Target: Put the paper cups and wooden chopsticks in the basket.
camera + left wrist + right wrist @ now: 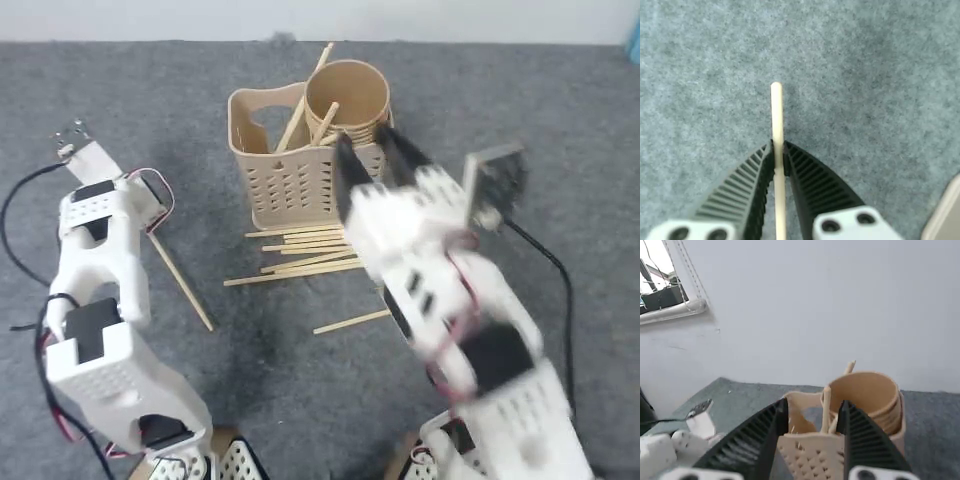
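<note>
Black jaws pinching wooden chopstick (776, 107), grey carpet (875, 70) beneath

- A grey carpet (300, 390) with short fibre covers the table
- A plain white wall (815, 305) stands behind the far edge of the table
- A window (652, 267) with a white frame (677, 310) is in this wall, bright with daylight
</note>
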Controlling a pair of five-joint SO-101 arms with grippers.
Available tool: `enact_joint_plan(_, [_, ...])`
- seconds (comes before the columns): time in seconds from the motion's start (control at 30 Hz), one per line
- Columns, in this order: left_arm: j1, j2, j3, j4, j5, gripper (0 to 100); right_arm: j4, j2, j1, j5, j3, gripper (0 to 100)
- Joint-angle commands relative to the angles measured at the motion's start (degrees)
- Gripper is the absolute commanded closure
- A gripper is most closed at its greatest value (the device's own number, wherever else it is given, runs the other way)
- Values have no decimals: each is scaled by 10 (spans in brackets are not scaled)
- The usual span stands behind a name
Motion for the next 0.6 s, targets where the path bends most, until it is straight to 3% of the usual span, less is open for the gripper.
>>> enact_joint_plan(0.0, [5, -4, -26, 0, 2, 987, 142, -106, 7, -3, 3, 827])
enact_joint_plan(0.23, [2, -4, -26, 0, 2, 987, 209, -211, 7, -3, 188, 844])
enact_joint_plan(0.37, [2, -4, -26, 0, 2, 987, 204, -287, 7, -3, 317, 998])
enact_joint_plan(0.57, [3, -3, -25, 0, 2, 987, 137, -399, 58, 25, 489, 969])
